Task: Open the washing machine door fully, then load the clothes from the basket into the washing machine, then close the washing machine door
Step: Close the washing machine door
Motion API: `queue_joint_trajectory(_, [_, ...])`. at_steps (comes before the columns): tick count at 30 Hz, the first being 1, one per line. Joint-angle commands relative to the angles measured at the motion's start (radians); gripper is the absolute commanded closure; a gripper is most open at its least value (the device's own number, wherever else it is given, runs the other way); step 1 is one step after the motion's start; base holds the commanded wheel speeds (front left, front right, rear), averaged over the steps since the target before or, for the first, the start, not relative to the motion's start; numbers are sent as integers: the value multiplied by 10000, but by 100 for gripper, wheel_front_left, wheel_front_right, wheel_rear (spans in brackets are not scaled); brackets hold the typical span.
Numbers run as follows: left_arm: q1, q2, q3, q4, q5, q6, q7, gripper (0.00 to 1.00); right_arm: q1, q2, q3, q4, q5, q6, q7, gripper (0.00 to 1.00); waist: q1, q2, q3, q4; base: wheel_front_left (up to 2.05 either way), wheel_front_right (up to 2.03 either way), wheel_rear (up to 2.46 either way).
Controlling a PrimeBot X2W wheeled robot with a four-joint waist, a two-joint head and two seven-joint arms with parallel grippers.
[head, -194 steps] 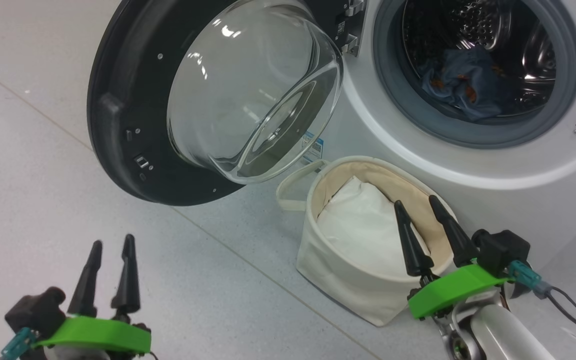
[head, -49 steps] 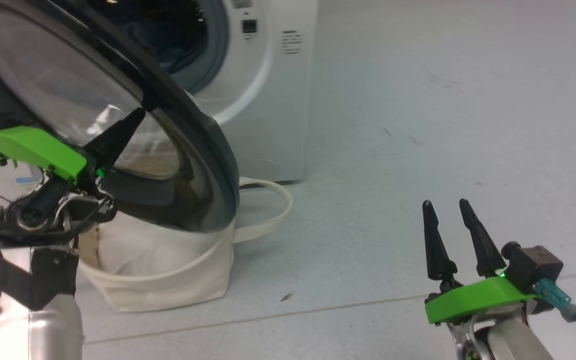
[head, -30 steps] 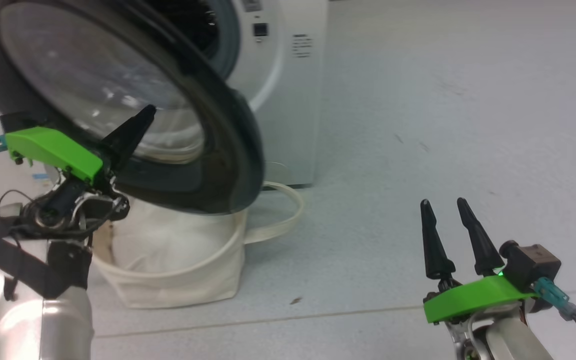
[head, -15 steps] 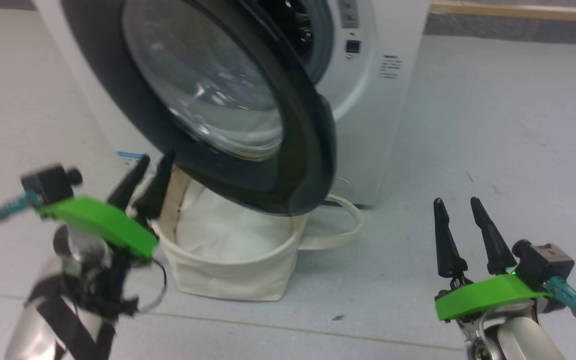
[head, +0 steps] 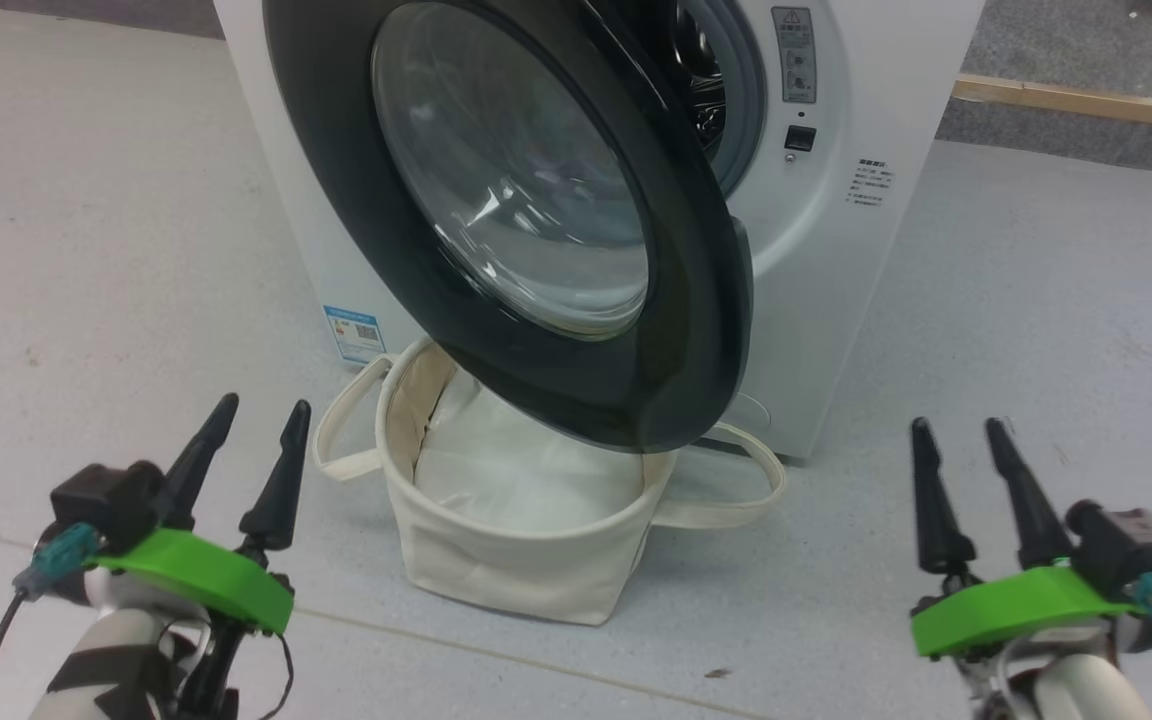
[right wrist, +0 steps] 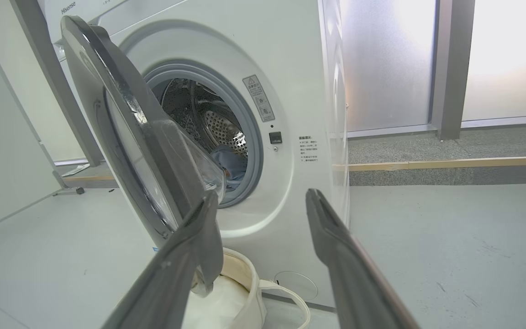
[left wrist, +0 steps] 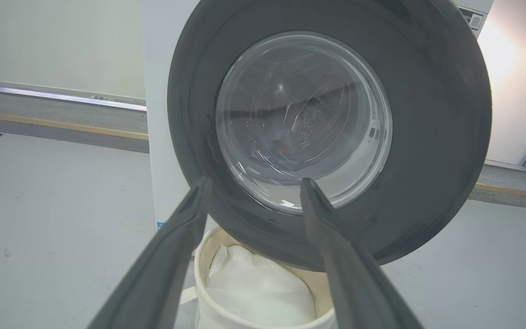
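Two spread, empty: left gripper (head: 263, 405) & right gripper (head: 958, 427), over grey floor (head: 986, 300), frosted window (right wrist: 381, 59) beyond washing machine (right wrist: 299, 68).

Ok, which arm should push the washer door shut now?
Left, probably. The left gripper is open and faces the washing machine door squarely on its outer side; the right gripper sits beyond its free edge.

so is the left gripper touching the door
Apart. The head view shows the left gripper open and low, with floor between it and the door.
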Motion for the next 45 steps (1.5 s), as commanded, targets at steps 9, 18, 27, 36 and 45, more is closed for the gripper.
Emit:
queue_joint_trajectory(9, [69,115,1309,-554,614,30,-120,0,102,-289,-464,-255,-95,73,-51,0,1,0,57,61,0,0,0])
queue_joint_trajectory(18, [251,-131,1897,-595,972,-82,-121,0,123,-200,-496,-230,-129,73,-51,0,1,0,33,-4,0,0,0])
queue_joint_trajectory(27, [302,-296,2245,-581,1102,-225,-121,0,25,-217,-433,-286,-98,73,-51,0,1,0,74,-15,0,0,0])
queue_joint_trajectory(36, [290,-381,2470,-505,1127,-302,-122,0,-280,-195,135,-487,-43,73,-51,100,1,0,26,26,0,0,0])
queue_joint_trajectory(45, [92,-197,2625,-484,1060,-332,-122,0,-1175,-412,2105,-596,348,73,-51,100,1,0,19,205,0,0,0])
